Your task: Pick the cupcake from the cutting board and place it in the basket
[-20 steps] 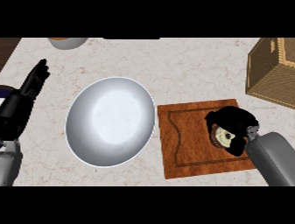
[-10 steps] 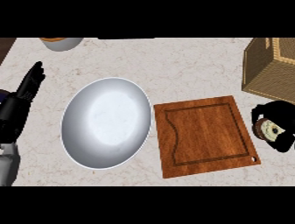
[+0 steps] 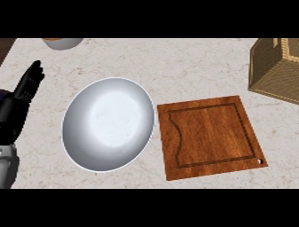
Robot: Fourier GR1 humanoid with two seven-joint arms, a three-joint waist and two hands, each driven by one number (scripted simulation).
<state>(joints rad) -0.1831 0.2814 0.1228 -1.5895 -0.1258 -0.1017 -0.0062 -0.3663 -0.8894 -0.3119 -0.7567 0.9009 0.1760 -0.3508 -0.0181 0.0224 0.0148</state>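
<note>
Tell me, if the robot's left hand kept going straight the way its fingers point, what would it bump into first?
Probably nothing nearby: the left hand points toward the counter's far edge, over bare top. The small bowl sits right of that line, though depth is hard to judge.

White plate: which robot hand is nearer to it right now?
Left. The left robot hand rests open just left of the white plate; the right robot hand is out of view, so its distance cannot be judged.
</note>
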